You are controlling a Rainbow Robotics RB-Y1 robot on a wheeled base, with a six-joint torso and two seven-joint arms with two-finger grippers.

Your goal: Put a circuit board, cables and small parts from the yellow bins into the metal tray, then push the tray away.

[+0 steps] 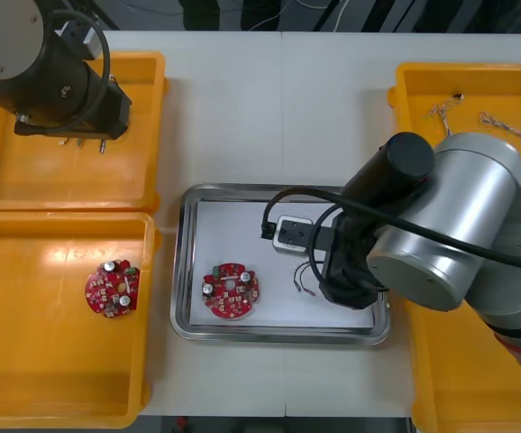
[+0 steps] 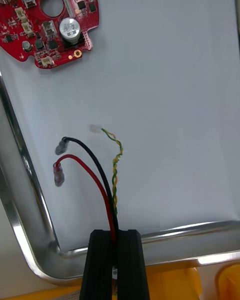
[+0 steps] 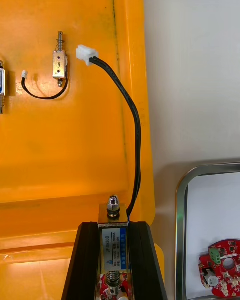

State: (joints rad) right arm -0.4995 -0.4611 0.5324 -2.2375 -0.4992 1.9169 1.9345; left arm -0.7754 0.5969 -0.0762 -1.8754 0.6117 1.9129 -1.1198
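Metal tray (image 1: 182,271) lies mid-tabletop (image 1: 333,108), with a red circuit board (image 1: 231,290) on its white inside. The right pincer (image 1: 328,284) hangs over the tray's right part.

Right wrist: this pincer is closed tight on thin cables (image 2: 107,180), and their ends lie inside the tray.

Left wrist: the left pincer (image 3: 116,260), parted narrowly, clamps a small metal part (image 3: 114,230) over the yellow bin (image 3: 75,145) beside the tray.

Left gripper (image 3: 114,229) clamps with fingers apart; right gripper (image 2: 115,235) pinches, fingers nearly together.
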